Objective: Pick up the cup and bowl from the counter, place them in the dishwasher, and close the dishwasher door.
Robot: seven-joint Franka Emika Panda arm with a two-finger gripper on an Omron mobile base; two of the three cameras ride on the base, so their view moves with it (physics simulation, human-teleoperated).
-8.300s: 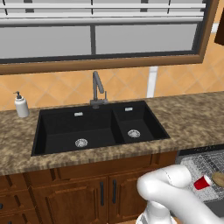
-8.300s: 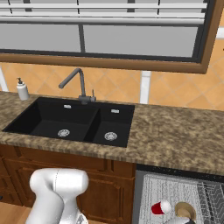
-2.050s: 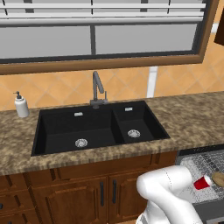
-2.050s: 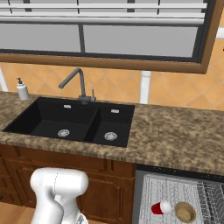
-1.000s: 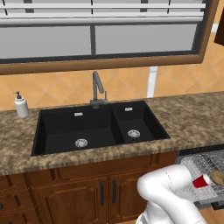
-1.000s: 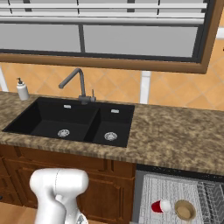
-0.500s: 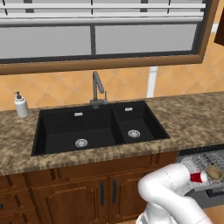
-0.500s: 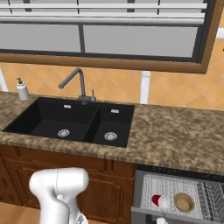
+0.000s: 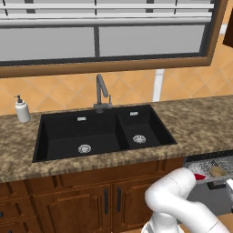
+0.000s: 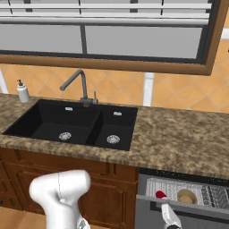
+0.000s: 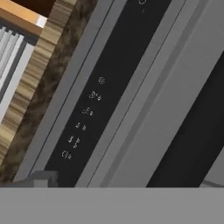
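The red cup (image 10: pixel 160 195) and the tan bowl (image 10: pixel 187 196) sit side by side on the wire rack of the dishwasher (image 10: pixel 219 195), below the speckled counter (image 10: pixel 183 143). From the left, the cup (image 9: pixel 199 176) and the bowl (image 9: pixel 217 171) show behind my white arm. The grey dishwasher door (image 10: pixel 197 212) is tilted partway up in front of the rack. My gripper (image 11: pixel 127 181) is open and empty, close against the door's grey outer face, its tips far apart at the bottom corners.
A black double sink (image 9: pixel 102 132) with a grey faucet (image 9: pixel 101 93) is set in the counter. A white soap bottle (image 9: pixel 21 110) stands at its far left. Wooden cabinet doors (image 9: pixel 104 200) run under the sink, left of the dishwasher.
The dishwasher door has swung upward from lying flat, and it now covers more of the rack. The cup and bowl rest in the same place on the rack. The gripper stays open.
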